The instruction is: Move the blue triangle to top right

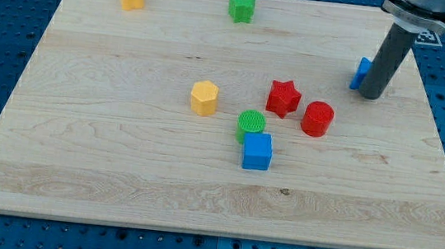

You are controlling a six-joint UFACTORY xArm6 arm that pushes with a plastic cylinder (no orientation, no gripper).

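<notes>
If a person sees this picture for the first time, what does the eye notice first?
First, the dark rod at the view's upper right: my tip stands right beside the blue triangle, which it partly hides. Next, the cluster at the centre: red star, red cylinder, green cylinder and blue cube, with a yellow block to their left.

Pale wooden board (120,155) on a blue perforated table (1,27), evenly lit.
</notes>
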